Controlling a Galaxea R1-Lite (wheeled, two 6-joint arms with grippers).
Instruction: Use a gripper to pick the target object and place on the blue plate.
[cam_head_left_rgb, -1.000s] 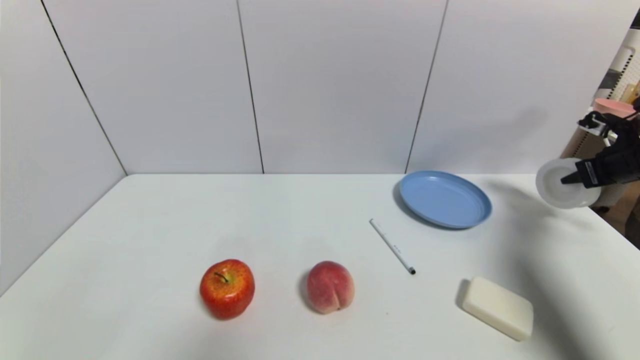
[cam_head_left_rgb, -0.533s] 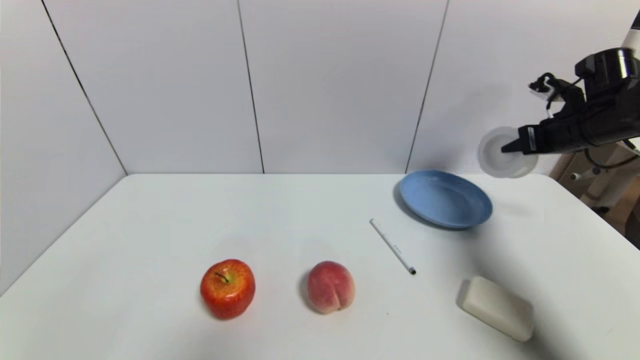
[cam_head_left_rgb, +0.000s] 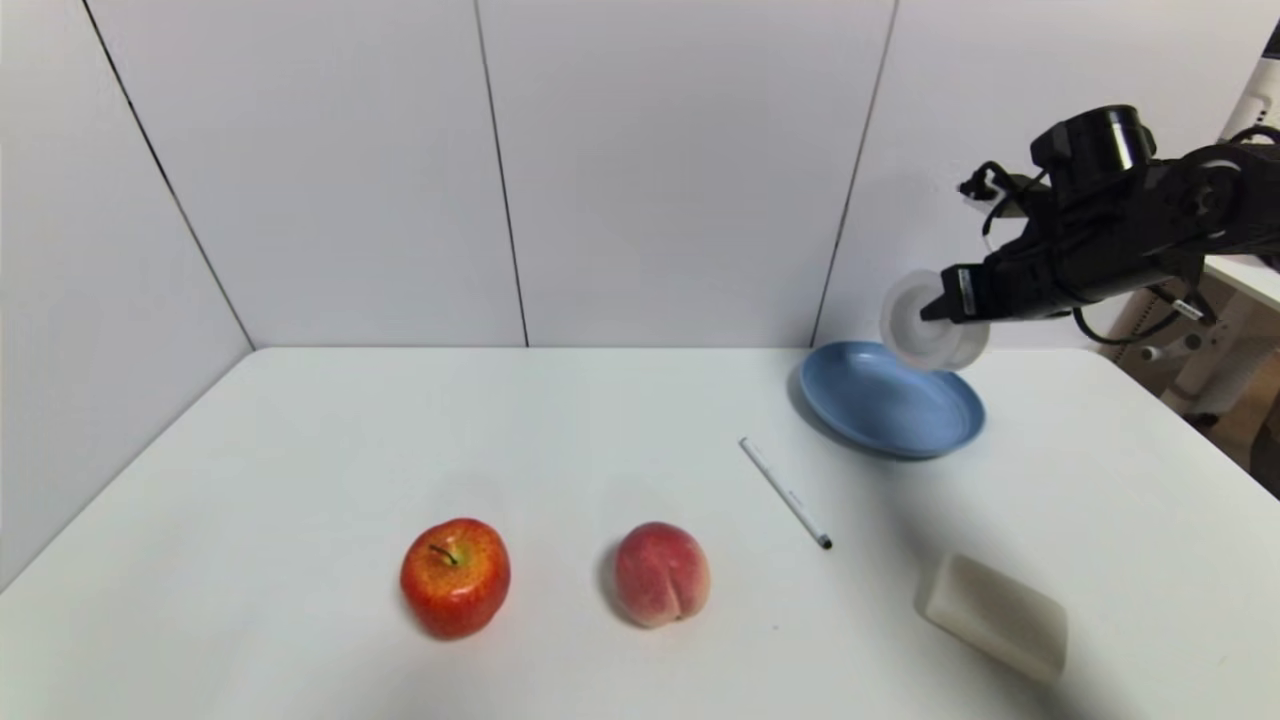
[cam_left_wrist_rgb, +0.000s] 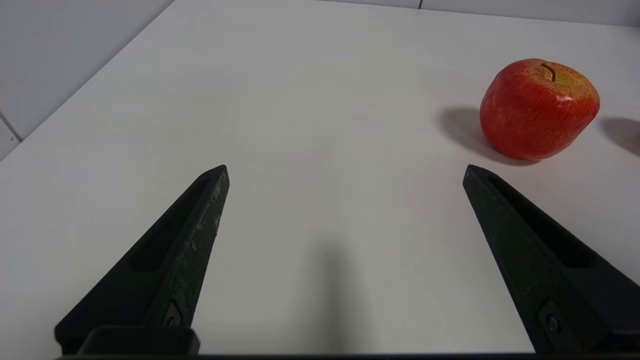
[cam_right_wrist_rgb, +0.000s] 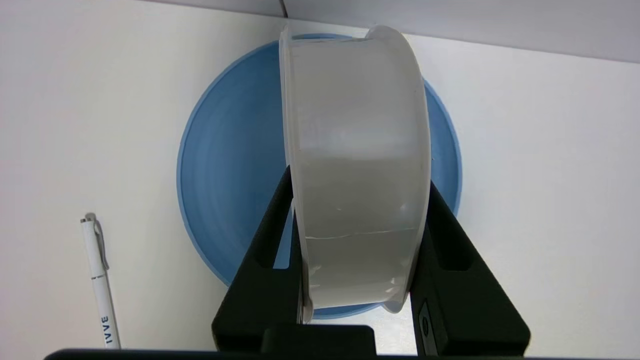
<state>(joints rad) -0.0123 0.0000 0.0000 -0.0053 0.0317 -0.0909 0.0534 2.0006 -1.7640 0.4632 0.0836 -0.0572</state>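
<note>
My right gripper (cam_head_left_rgb: 935, 312) is shut on the translucent white round tub (cam_head_left_rgb: 925, 322), held on edge in the air above the far part of the light-blue plate (cam_head_left_rgb: 880, 405). In the right wrist view the tub (cam_right_wrist_rgb: 357, 165) stands clamped between both black fingers (cam_right_wrist_rgb: 260, 260), with the blue plate (cam_right_wrist_rgb: 230, 165) straight below it. My left gripper (cam_left_wrist_rgb: 345, 172) is open over bare table near the apple, holding nothing; it is out of the head view.
A red apple (cam_head_left_rgb: 455, 577), a peach (cam_head_left_rgb: 661, 574) and a cream block (cam_head_left_rgb: 995, 615) lie along the table's front. A white pen (cam_head_left_rgb: 785, 493) lies just left of the plate. A white wall stands close behind the plate.
My right arm has carried the tub leftward from beyond the table's right edge, up and over, to above the blue plate. Nothing else has moved.
</note>
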